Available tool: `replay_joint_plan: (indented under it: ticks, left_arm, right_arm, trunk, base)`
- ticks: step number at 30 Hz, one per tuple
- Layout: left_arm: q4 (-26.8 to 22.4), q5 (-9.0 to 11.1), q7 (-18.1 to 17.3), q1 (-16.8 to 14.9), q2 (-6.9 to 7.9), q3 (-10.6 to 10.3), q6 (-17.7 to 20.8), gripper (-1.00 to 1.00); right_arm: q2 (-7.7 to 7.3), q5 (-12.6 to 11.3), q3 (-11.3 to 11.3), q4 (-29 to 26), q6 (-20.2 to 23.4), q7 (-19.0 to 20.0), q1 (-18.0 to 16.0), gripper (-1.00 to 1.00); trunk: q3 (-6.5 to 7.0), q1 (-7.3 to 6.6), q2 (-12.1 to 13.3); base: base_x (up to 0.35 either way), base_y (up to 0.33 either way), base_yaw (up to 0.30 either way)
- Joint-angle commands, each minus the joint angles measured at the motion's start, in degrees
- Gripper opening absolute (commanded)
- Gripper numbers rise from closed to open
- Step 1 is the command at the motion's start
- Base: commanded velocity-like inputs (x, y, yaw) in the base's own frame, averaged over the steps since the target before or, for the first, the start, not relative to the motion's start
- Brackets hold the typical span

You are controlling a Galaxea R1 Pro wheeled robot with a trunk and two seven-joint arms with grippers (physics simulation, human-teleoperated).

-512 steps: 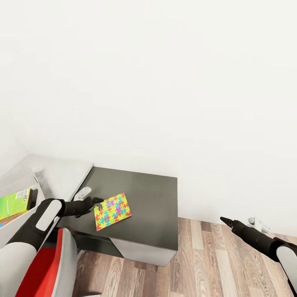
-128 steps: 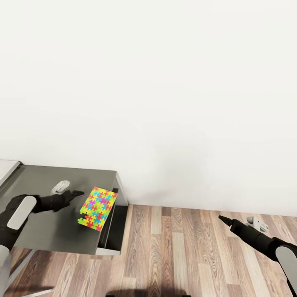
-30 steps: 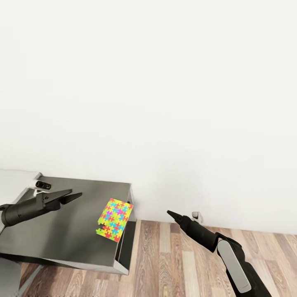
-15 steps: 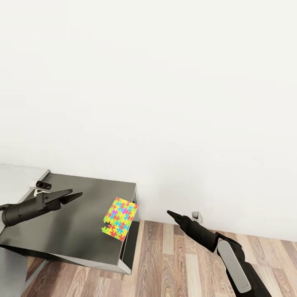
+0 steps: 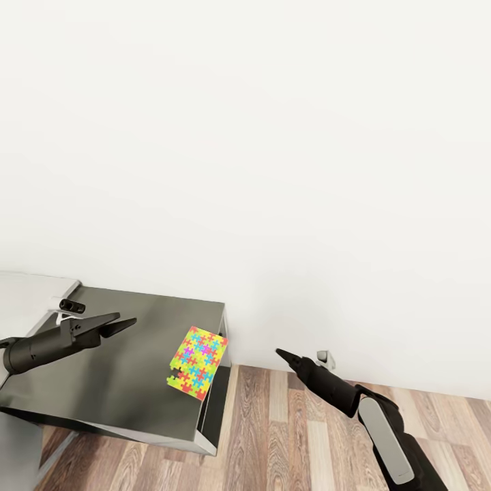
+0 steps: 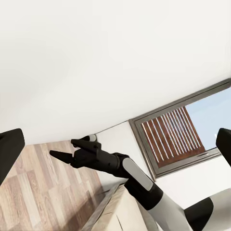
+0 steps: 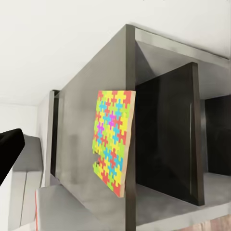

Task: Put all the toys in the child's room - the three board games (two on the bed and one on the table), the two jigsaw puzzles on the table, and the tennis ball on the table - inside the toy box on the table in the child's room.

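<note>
jigsaw puzzle (image 5: 198, 361) flat at dark table (image 5: 123, 382) end, overhanging edge, long axis running away from robot. left gripper (image 5: 116, 324) spread wide, empty, nearer; right gripper (image 5: 283, 354) pinched shut beyond edge.

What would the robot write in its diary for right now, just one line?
puzzle: on dark desk, at its edge | left gripper: open, above desk, holding nothing | right gripper: over floor, holding nothing

Two slim black robot arms, each tapering to a gripper with two long pointed black fingers: the left gripper (image 5: 121, 322) and the right gripper (image 5: 281, 354). The right forearm carries a light grey oval panel, and a white trunk shell shows behind it.
</note>
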Motion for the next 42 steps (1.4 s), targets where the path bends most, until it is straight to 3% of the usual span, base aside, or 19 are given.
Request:
replay_joint_plan:
  ticks: [1,9,16,19,24,27,29,30,33,35,36,37,42]
  left_arm:
    - [0.0,0.06,-0.1,-0.03,0.01,0.0,0.32,1.0]
    - [0.0,0.07,-0.1,-0.01,0.01,-0.01,0.35,1.0]
    - [-0.02,0.14,-0.1,-0.02,0.0,-0.05,0.4,1.0]
    - [-0.43,0.21,-0.07,-0.04,0.0,-0.11,0.47,1.0]
    - [-0.69,0.11,0.96,-0.57,-0.53,-0.64,0.49,1.0]
    - [-0.55,0.06,3.58,-1.14,-2.25,-1.23,0.43,1.0]
    - [-0.04,-0.17,7.59,-1.44,-3.68,-1.45,0.38,1.0]
    - [0.03,-0.3,11.28,-1.72,-4.72,-1.53,0.46,1.0]
    - [-0.85,-0.16,18.46,-2.13,-6.86,-1.64,0.63,1.0]
    - [-1.3,-0.11,21.17,-2.47,-7.93,-1.7,0.67,1.0]
    - [-1.59,-0.07,23.1,-3.15,-9.2,-1.79,0.72,1.0]
    - [-1.78,-0.1,24.42,-4.19,-10.58,-2.14,0.73,1.0]
    - [-2.04,-0.35,26.41,-7.99,-13.21,-4.95,0.73,1.0]
  right_arm:
    - [0.14,-0.16,0.03,0.0,0.16,-0.03,-0.04,1.0]
    - [2.42,-0.25,0.07,0.05,-2.23,-0.15,-0.04,1.0]
    - [2.88,-0.45,0.11,0.06,-2.18,-1.55,-0.1,1.0]
    - [3.28,-0.57,0.39,0.04,-1.11,-3.97,-0.24,1.0]
    - [5.41,-0.85,0.96,1.97,2.65,-6.46,-2.68,1.0]
    - [5.92,-0.93,0.94,6.72,3.81,-6.49,-5.01,1.0]
    - [6.21,-0.96,0.95,10.51,3.91,-6.48,-6.06,1.0]
    - [6.34,-0.92,0.98,12.71,4.01,-6.47,-6.83,1.0]
    - [6.27,-0.96,0.97,15.26,4.26,-6.42,-8.09,1.0]
    - [6.27,-0.99,0.92,15.95,4.31,-6.4,-8.45,1.0]
    - [6.39,-0.99,0.88,16.39,4.31,-6.39,-8.68,1.0]
    - [6.5,-0.98,0.97,16.67,4.29,-6.42,-8.83,1.0]
    - [7.03,-0.73,1.13,17.11,4.22,-6.39,-9.08,1.0]
  trunk:
    - [-0.27,0.25,-0.5]
    - [-1.7,2.0,-3.71]
    - [-2.96,3.54,-6.52]
    - [-3.5,4.2,-7.72]
    - [-4.39,5.3,-9.72]
    - [-4.93,5.96,-10.93]
    - [-5.29,6.39,-11.73]
    - [-5.47,6.61,-12.13]
    - [-6.01,7.27,-13.33]
    - [-6.37,7.71,-14.14]
    - [-6.55,7.93,-14.54]
    - [-6.73,8.15,-14.94]
    - [-7.09,8.59,-15.74]
  base:
    - [0.0,0.0,0.0]
    - [0.0,0.0,0.0]
    - [0.0,0.0,0.0]
    - [0.0,0.0,0.0]
    - [0.0,0.0,0.0]
    - [0.0,0.0,0.0]
    - [0.0,0.0,0.0]
    - [0.0,0.0,0.0]
    - [0.0,0.0,0.0]
    - [0.0,0.0,0.0]
    - [0.0,0.0,0.0]
    - [0.0,0.0,0.0]
    - [0.0,0.0,0.0]
